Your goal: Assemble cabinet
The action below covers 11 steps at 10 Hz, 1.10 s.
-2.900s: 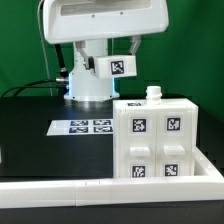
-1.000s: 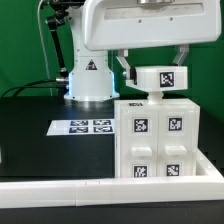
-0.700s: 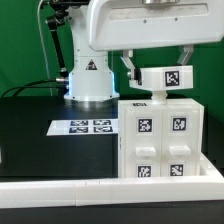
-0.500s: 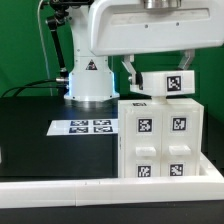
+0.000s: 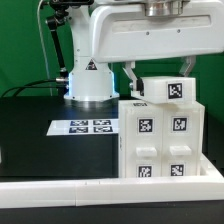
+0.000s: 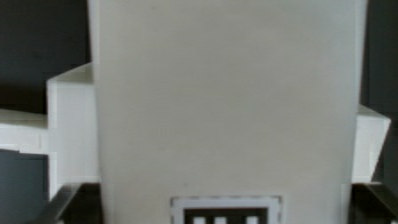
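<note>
Clasping tagged panel [image 5: 168, 90] above cabinet [image 5: 160, 140]

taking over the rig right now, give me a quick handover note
Pincer: shut on a tagged white piece, holding it just above the cabinet's top, toward the exterior view's right. The wrist view is almost filled by that piece.
Cabinet: upright, to the right of the marker board in the exterior view, tags facing the camera.
Done: the main box looks assembled and the piece has been picked up.
Left: seat the piece on top, then release. I cannot tell whether it already touches the cabinet.
</note>
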Motion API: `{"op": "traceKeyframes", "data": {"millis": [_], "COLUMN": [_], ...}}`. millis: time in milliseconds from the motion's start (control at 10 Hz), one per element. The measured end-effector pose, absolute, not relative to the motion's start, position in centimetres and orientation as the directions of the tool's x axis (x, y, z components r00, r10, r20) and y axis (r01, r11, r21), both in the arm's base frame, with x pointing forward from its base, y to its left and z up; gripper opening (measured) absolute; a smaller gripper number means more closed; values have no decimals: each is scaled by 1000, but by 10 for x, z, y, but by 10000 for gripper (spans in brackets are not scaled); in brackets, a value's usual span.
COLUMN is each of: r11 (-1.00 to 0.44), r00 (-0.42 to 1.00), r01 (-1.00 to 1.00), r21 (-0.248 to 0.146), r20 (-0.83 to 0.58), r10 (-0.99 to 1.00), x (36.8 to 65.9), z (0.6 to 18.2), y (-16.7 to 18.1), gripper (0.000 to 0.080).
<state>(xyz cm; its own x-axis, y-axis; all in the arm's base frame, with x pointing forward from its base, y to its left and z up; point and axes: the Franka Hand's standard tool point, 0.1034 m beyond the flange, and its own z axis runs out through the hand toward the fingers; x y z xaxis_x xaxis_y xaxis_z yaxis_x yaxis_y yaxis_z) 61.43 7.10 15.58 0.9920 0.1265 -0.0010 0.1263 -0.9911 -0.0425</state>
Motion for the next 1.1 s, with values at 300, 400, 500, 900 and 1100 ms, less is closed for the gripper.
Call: {"op": "traceKeyframes", "data": {"millis": [300,400,500,900,1100], "r11": [-991,-991,-991,-994,-994], "r00": [992,992,992,995,995], "r01": [126,126,126,101,102], "r21": [-41,-41,-41,-42,-42], "r20": [7,7,7,6,6], "r10": [126,126,126,101,101], "x": [615,615,615,615,615], "z": [156,156,156,156,156], "y": [71,71,71,71,71], "gripper": [561,561,561,561,561]}}
